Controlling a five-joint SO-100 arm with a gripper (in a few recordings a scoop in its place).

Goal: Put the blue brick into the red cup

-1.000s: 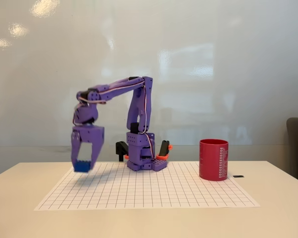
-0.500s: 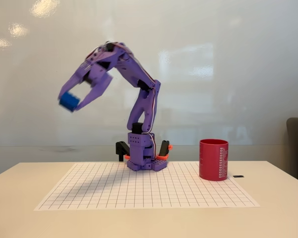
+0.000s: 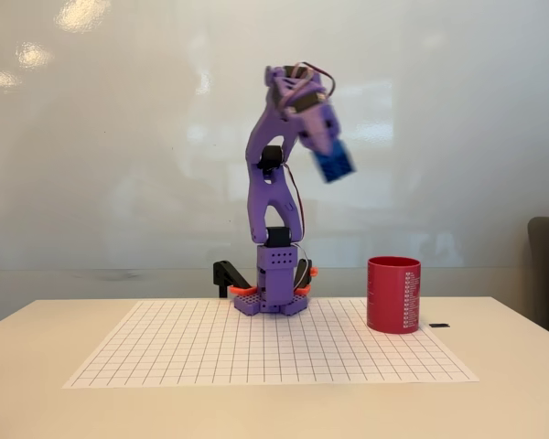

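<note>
claw (image 3: 333, 163) raised high over the arm's base, clamping the blue brick (image 3: 335, 165), motion-blurred | red cup (image 3: 393, 294) standing upright on the bench (image 3: 494, 393) at the grid sheet's (image 3: 256, 352) right edge, well below and right of the brick

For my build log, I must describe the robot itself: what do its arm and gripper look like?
The arm is purple plastic in blocky segments, with black motors at the joints, thin red and white cables along it and orange parts at its base. The gripper is the same purple.
</note>
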